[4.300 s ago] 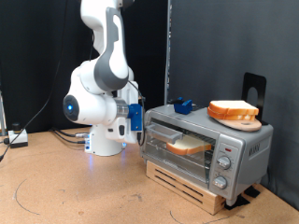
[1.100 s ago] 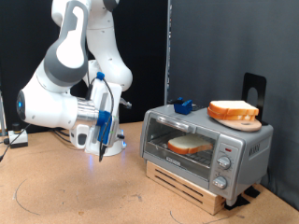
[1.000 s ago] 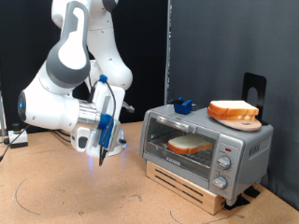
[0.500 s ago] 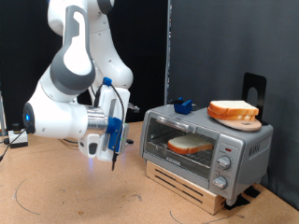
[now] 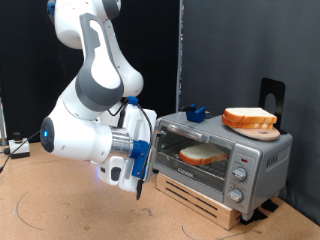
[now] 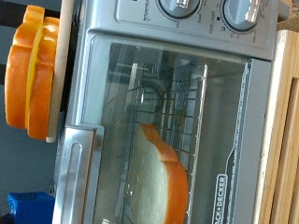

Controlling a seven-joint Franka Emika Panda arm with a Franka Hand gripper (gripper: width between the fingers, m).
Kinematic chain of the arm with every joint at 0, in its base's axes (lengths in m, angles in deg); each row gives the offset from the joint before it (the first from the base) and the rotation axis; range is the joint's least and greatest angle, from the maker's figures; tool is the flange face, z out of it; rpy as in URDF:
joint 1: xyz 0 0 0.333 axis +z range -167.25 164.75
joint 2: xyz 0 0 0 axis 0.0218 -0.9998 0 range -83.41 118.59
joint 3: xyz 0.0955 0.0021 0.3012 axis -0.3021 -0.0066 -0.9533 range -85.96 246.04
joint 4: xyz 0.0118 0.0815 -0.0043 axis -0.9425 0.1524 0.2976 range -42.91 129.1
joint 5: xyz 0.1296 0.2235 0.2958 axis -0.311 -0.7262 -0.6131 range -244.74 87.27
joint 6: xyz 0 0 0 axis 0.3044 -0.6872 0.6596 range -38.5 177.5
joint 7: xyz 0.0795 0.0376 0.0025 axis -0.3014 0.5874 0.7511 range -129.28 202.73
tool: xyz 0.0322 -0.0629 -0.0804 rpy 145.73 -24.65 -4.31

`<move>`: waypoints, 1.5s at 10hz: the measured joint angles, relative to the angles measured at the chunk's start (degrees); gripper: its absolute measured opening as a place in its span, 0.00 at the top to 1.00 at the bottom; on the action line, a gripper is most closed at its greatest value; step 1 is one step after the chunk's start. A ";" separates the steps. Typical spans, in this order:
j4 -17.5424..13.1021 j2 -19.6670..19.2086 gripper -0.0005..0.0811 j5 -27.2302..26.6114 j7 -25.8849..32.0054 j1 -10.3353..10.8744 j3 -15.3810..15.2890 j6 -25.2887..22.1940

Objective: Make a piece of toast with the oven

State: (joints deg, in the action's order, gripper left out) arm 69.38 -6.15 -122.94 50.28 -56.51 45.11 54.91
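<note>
The silver-grey oven [image 5: 232, 150] stands on a wooden pallet at the exterior view's right, with its glass door closed. The piece of toast [image 5: 203, 155] lies on the wire rack inside; through the glass it also shows in the wrist view [image 6: 159, 187]. My gripper [image 5: 138, 190] hangs low, just to the exterior view's left of the oven door, apart from it and holding nothing I can see. Its fingers do not show in the wrist view, which looks at the oven door [image 6: 177, 112] and the door handle [image 6: 79, 177].
Two more slices lie on a round wooden plate [image 5: 262, 131] on the oven's top; the slices also show in the wrist view [image 6: 31, 70]. A small blue object [image 5: 194, 112] sits on the oven's top. Knobs [image 5: 240, 172] run down the right panel. A wooden pallet [image 5: 200, 198] lies under the oven.
The oven door, open 4.3 s ago, is closed. In the last second the arm has swung from the exterior view's left towards the oven and brought the gripper beside the door.
</note>
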 joint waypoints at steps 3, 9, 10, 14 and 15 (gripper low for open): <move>-0.94 -2.22 0.00 -6.57 -0.02 -0.23 -0.34 -2.81; -9.34 -12.48 0.00 -1.72 -1.92 7.85 -0.67 0.56; -9.11 -12.47 0.00 -2.71 -1.29 7.66 -0.70 0.55; -13.67 -17.43 0.00 -3.01 -8.33 9.42 -0.70 -5.03; -15.57 -19.39 0.00 -1.23 -8.54 10.63 -0.66 -5.05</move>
State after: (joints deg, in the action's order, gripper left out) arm 53.82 -25.54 -124.17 41.74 -45.88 44.45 49.85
